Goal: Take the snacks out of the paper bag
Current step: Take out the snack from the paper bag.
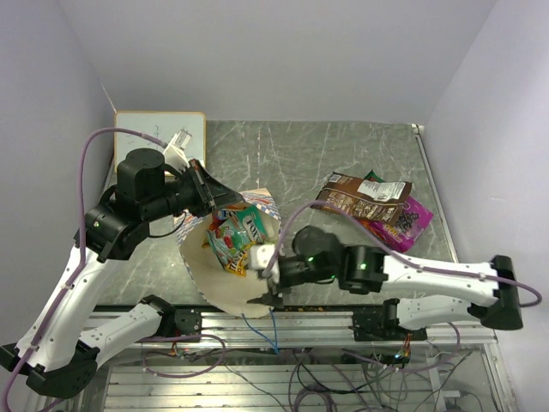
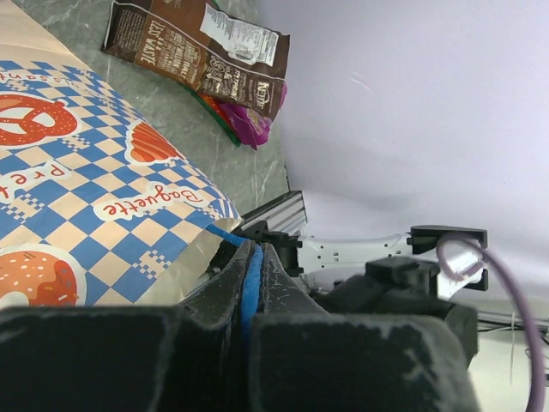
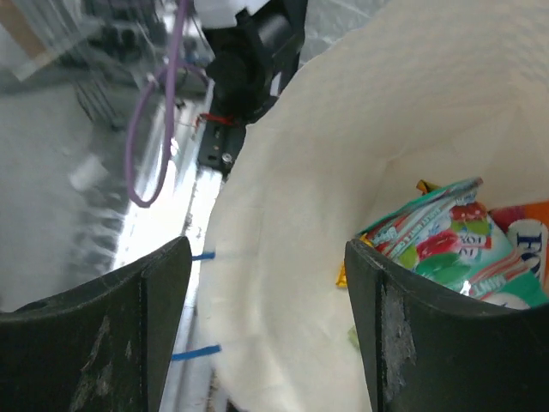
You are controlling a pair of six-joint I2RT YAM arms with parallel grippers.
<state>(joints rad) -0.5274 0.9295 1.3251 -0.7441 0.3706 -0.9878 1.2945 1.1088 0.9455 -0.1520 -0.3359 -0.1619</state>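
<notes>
"While my left gripper (image 1: 204, 190) is pressed together on the rim of the paper bag (image 1: 219, 287), with a strip of blue cord (image 2: 249, 279) caught between the fingers, my right gripper (image 3: 266, 257) is spread wide at the bag's mouth."

"Where does the bag sit?"

"There's one bag, at the table's (image 1: 283, 163) near edge, left of the middle, its mouth gaping toward the near edge. The checkered band reads 'Baguette' and then 'Pre', cut off."

"How many snacks?"

"Three are out, heaped near the right edge. A brown bag (image 1: 364, 199) with a white label lies on top, a purple packet (image 1: 414, 221) is beneath it, and a green chip bag (image 1: 374, 177) peeps out behind. The brown bag's print is large enough for me to read in part. Inside I count at least two: a green packet (image 3: 437, 240) and an orange-red packet (image 3: 527, 227) lettered 'FO', cut off in my wrist view."

"Any room to move?"

"Bare table lies between the bag and the heap and along the far edge. One whiteboard (image 1: 160, 137) fills the far left corner."
</notes>
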